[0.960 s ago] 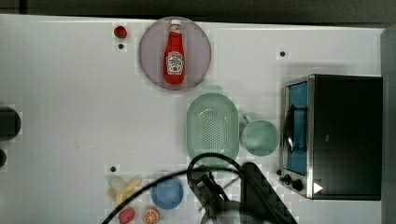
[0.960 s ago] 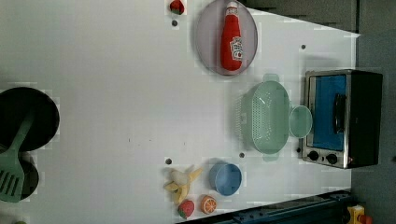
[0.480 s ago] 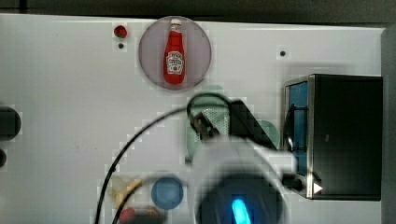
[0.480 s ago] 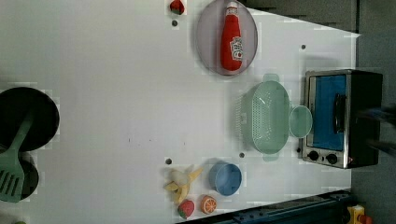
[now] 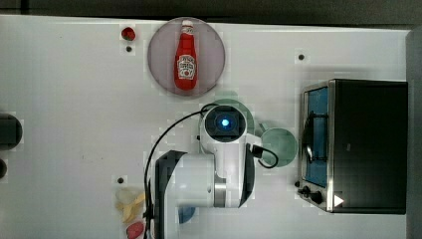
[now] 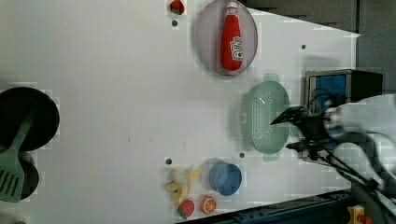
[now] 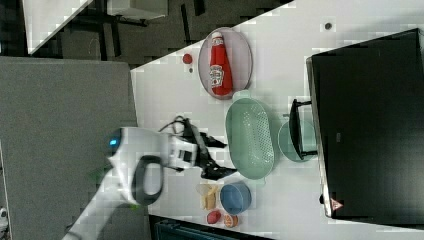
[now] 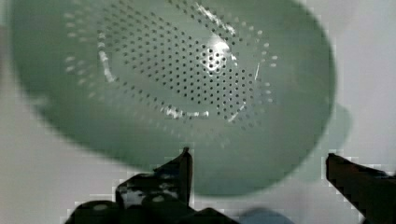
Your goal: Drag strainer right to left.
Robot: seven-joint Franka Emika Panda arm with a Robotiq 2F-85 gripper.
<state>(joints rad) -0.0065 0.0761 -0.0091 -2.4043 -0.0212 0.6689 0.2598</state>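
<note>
Pale mint-green oblong perforated plastic strainer sits on the white table, just beside the black toaster oven with blue glass door; in the left view it is at 9 o'clock of the oven. A round mint-green mug sits between strainer and oven, close to the strainer; contact unclear. In the right view the strainer lies at 6 o'clock of the grey round plate carrying a red ketchup bottle, apart from it.

Black 2-finger gripper has its jaws spread wide, nothing between them. In the right view it hovers at 9 o'clock of the strainer, fingertips near the strainer's rim, no contact visible. In the left view the gripper is at 3 o'clock of the strainer, 1 fingertip overlapping the rim in the picture. In the wrist view the gripper has the strainer's perforated bottom ahead of the 2 dark fingers, with the near rim between them. In the top view the white arm covers most of the strainer.

Blue round bowl at 7 o'clock of the strainer in the left view, with toy fruit beside it. Black pan with green spatula sits well apart at the left view's left edge.
</note>
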